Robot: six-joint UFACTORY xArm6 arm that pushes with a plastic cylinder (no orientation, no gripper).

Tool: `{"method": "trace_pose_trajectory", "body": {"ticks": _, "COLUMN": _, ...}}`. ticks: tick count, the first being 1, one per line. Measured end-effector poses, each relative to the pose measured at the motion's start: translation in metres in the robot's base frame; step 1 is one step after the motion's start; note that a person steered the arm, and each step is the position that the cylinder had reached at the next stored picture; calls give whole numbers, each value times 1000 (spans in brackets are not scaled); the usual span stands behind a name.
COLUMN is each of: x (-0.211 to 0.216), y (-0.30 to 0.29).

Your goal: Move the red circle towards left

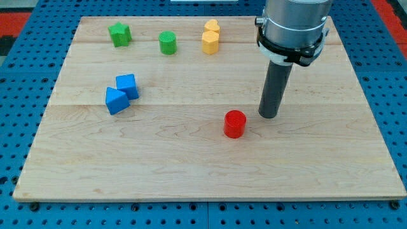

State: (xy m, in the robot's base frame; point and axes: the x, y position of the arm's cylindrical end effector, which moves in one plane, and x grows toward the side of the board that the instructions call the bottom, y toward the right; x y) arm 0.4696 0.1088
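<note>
My tip (268, 116) rests on the counter (191, 172) just to the view's right of the red circle (234, 123) and slightly nearer the top edge — close beside it, with a narrow gap showing between them. The tool is a plain dark rod with nothing to open or clamp, and it holds no block. The red circle sits a little right of the counter's middle, toward the bottom edge. Along the top edge stand a green star-shaped block (119, 34), a green cylinder (167, 42) and two yellow blocks (210, 37) touching each other. Nearer the left edge, two blue blocks (121, 93) sit pressed together.
</note>
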Motion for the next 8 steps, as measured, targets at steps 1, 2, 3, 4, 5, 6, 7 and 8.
{"method": "trace_pose_trajectory", "body": {"ticks": 1, "x": 8, "y": -2}}
{"method": "trace_pose_trajectory", "body": {"ticks": 2, "x": 9, "y": -2}}
{"method": "trace_pose_trajectory", "body": {"ticks": 3, "x": 19, "y": -2}}
{"method": "trace_pose_trajectory", "body": {"ticks": 4, "x": 19, "y": -2}}
{"method": "trace_pose_trajectory", "body": {"ticks": 5, "x": 19, "y": -5}}
{"method": "trace_pose_trajectory", "body": {"ticks": 6, "x": 19, "y": -48}}
{"method": "trace_pose_trajectory", "body": {"ticks": 7, "x": 19, "y": -99}}
{"method": "trace_pose_trajectory", "body": {"ticks": 8, "x": 19, "y": -132}}
